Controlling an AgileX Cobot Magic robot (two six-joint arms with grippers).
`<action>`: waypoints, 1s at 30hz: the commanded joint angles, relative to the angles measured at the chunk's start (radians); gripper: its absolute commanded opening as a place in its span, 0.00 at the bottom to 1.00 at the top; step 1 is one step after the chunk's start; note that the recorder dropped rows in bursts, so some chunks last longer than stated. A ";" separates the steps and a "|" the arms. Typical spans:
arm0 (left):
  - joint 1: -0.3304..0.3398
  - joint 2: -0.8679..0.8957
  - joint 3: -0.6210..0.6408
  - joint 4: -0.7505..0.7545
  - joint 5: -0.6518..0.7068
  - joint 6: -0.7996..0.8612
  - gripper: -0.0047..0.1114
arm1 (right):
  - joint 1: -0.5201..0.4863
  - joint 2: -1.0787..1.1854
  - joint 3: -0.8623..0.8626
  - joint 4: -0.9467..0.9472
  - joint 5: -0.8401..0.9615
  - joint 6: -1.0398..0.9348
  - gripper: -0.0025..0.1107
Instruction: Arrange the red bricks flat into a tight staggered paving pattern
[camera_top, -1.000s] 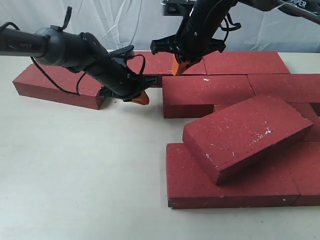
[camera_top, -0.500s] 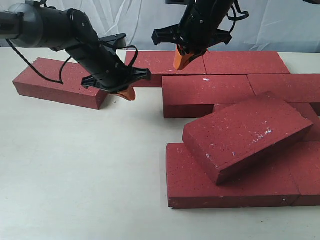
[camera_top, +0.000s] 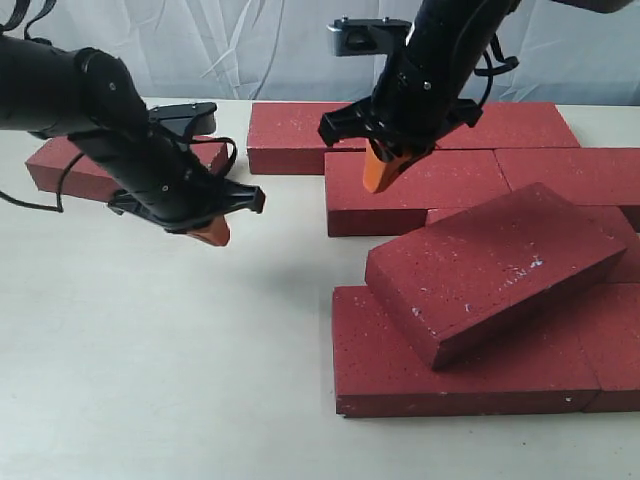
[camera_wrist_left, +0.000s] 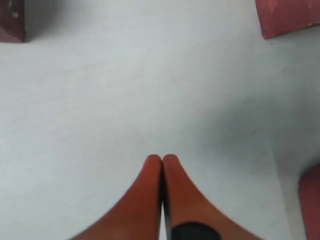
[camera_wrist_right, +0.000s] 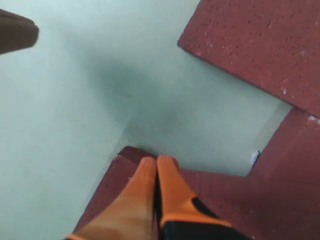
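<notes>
Holding the left gripper (camera_top: 212, 232) above bare table (camera_top: 150, 380), between the lone brick (camera_top: 62, 165) at far left and the main group. Showing jaws clenched tip to tip, gripping nothing.

Hanging the right gripper (camera_top: 380, 176) over the near-left corner of the middle-row brick (camera_top: 435, 180), also w/ jaws clenched and empty. Not touching, being well above. Probably meaning to push w/ closed tips instead of grasping, the bricks looking too wide for the jaws.

Finding most of the red bricks at right side of table: back row, then middle row shifted sideways approx. half a brick, then front row. Noting the tilted brick (camera_top: 495, 265) lying crooked, resting on the front-row brick (camera_top: 400, 375) and leaning up toward the middle row, so not flat yet.

Judging the paving as partly done: needing to lay the tilted brick flat into a gap & bring the lone brick in. Risking, when shoving it, to open the joints already tight.
</notes>
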 joint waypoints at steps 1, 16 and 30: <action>-0.005 -0.100 0.066 -0.012 -0.039 -0.002 0.04 | -0.005 -0.059 0.093 -0.002 -0.032 -0.043 0.02; -0.005 -0.338 0.071 0.053 -0.050 0.002 0.04 | -0.266 -0.178 0.251 -0.050 -0.129 -0.047 0.02; -0.005 -0.338 0.075 0.037 -0.024 0.002 0.04 | -0.494 -0.178 0.382 -0.177 -0.209 -0.016 0.02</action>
